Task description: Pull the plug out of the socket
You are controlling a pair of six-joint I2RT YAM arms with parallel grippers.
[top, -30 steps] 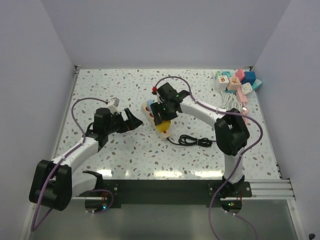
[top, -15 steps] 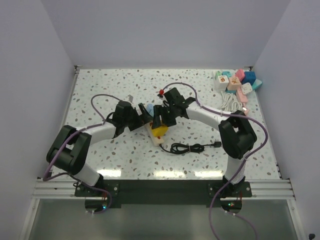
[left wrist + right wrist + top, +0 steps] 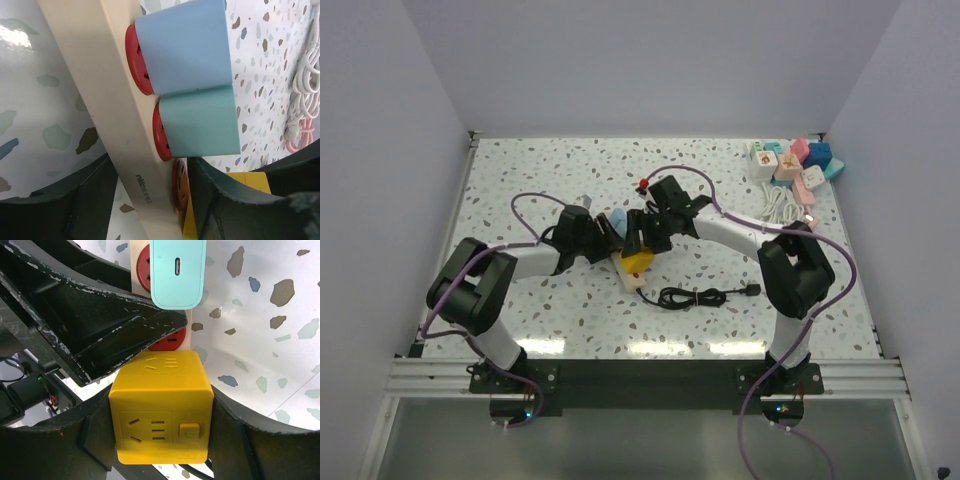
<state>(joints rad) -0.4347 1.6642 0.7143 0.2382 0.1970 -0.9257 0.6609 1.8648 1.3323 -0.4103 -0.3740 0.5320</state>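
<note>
A cream power strip lies mid-table and shows close up in the left wrist view. It has red sockets. A light blue plug and a teal plug sit in two of them. A yellow cube plug sits in a socket further along. My left gripper straddles the strip, its fingers closing on both sides beside the cube. My right gripper is shut on the yellow cube, which still sits against the strip's red socket.
A black cable lies coiled just right of the strip's near end. A pile of coloured adapters and a white cord lie at the back right. In the right wrist view the left gripper's finger crosses close to the cube.
My left arm swung in from the left and is closing around the power strip. The right gripper stayed on the yellow cube, and strip, cube and black cable shifted slightly.
</note>
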